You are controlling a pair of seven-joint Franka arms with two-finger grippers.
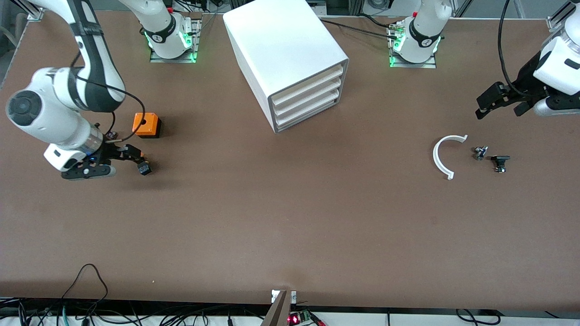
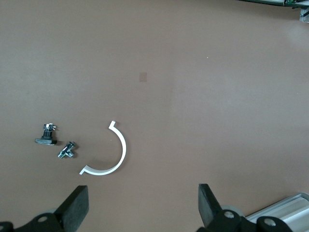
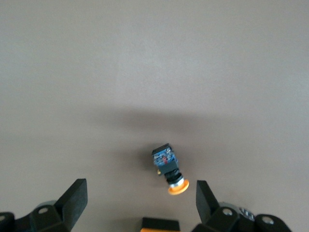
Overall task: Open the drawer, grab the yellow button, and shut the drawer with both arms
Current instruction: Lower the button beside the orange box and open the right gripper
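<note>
The white cabinet (image 1: 285, 50) stands at the middle of the table, between the two arm bases. Its top drawer (image 1: 306, 84) is shut, as are the three below it. The button (image 1: 144, 165) lies on its side on the table, nearer the front camera than the orange cube (image 1: 146, 125), with its orange cap toward the cube. My right gripper (image 1: 129, 156) hangs open and empty just beside the button. In the right wrist view the button (image 3: 169, 169) lies just past the open gripper (image 3: 140, 191). My left gripper (image 1: 498, 108) waits open and empty over the left arm's end of the table.
A white curved strip (image 1: 442, 156) and two small black parts (image 1: 480, 152) (image 1: 500, 162) lie below the left gripper; they also show in the left wrist view (image 2: 118, 154). A small dark part (image 1: 112, 134) lies beside the orange cube. Cables run along the table's near edge.
</note>
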